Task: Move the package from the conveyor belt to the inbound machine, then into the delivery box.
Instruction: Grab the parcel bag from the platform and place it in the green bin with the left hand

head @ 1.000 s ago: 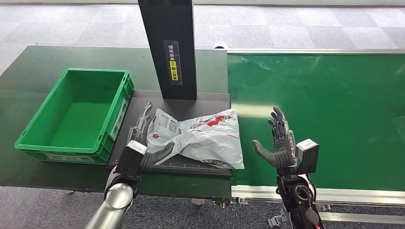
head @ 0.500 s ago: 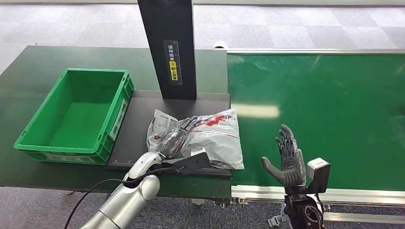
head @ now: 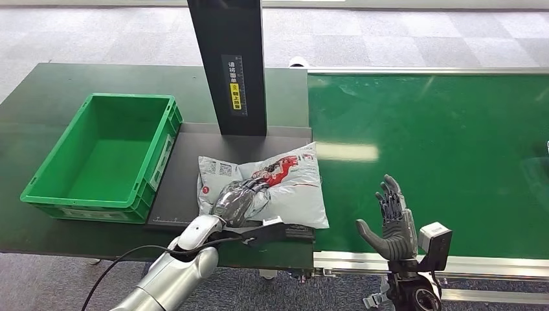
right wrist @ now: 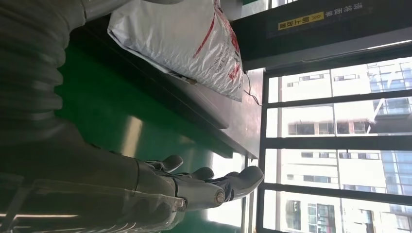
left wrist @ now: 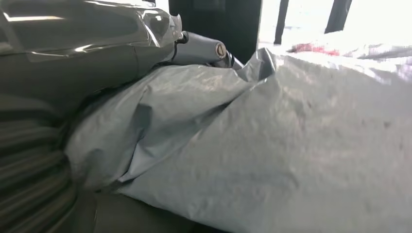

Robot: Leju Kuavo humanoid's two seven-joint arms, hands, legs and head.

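The package [head: 272, 184] lies on the dark plate of the inbound machine [head: 188, 172], at the foot of its black post and off the conveyor belt [head: 440, 149]. Judged from this, the first transfer is complete; the move into the green box [head: 97, 152], beside the machine, is not yet done. The left hand [head: 238, 196] rests on the package; its fingers grip the wrapping. The left wrist view shows crumpled wrapping bunched against that hand. The right hand [head: 392, 223] hovers over the belt edge, fingers spread, holding nothing.
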